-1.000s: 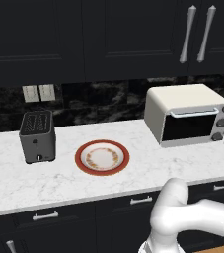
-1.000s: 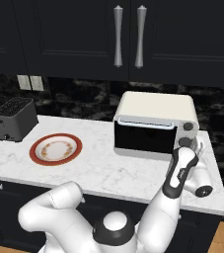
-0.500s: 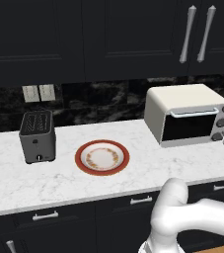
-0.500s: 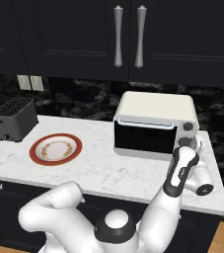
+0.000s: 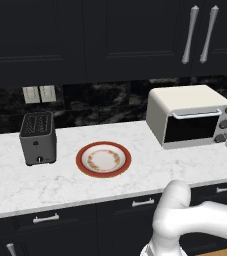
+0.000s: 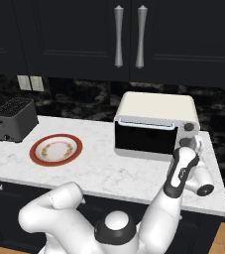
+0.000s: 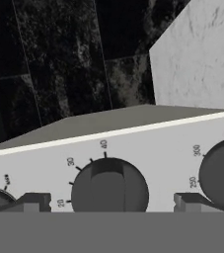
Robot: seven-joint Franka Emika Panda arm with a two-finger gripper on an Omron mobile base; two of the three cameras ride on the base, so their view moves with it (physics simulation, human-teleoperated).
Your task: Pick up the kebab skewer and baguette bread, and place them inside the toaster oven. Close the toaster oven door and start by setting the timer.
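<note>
The cream toaster oven (image 5: 185,117) sits at right of frame on the white marble table (image 5: 60,180), its dark glass toaster oven door (image 6: 144,141) shut. The red-rimmed plate (image 5: 103,159), centre, holds nothing. The end effector (image 7: 108,200), spread wide, straddles a grey timer knob (image 7: 110,187)

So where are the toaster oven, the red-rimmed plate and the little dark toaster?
toaster oven (image 5: 182,102): left base view, cream top.
plate (image 5: 103,160): left base view, pale centre.
slot toaster (image 5: 38,144): left base view, front face.
</note>
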